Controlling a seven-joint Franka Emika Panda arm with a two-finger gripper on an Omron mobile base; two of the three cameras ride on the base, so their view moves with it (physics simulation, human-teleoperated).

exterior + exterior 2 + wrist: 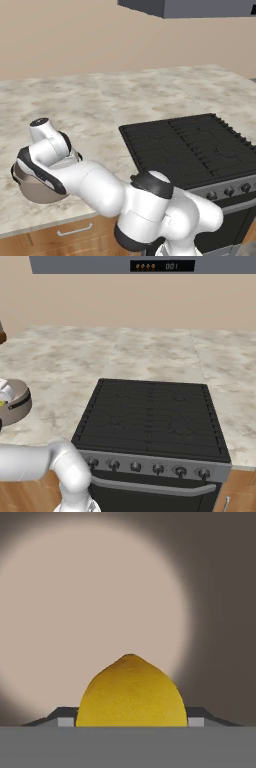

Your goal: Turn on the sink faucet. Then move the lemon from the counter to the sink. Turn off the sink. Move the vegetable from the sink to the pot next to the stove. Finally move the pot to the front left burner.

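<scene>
1. Step in hand, as I judge it: dropping the lemon (131, 692) into the pot (20, 406) beside the stove (190, 150).
2. Lemon sits between the two fingertips of the hand (131, 719), one dark tip (64, 718) showing at each side of the fruit; hand is grasping the lemon, jaws part-way apart around it.
3. Past the fruit, the pale round inside of the pot lies straight ahead, so the hand points down into it.
4. To do it well: keep the fruit over the middle of the pale floor, lower it near the bottom before letting go so it does not bounce out, then lift straight up clear of the rim.
5. Pose: arm (100, 190) reaches low and left across the tabletop (75, 110), wrist bent down over the pot.
</scene>
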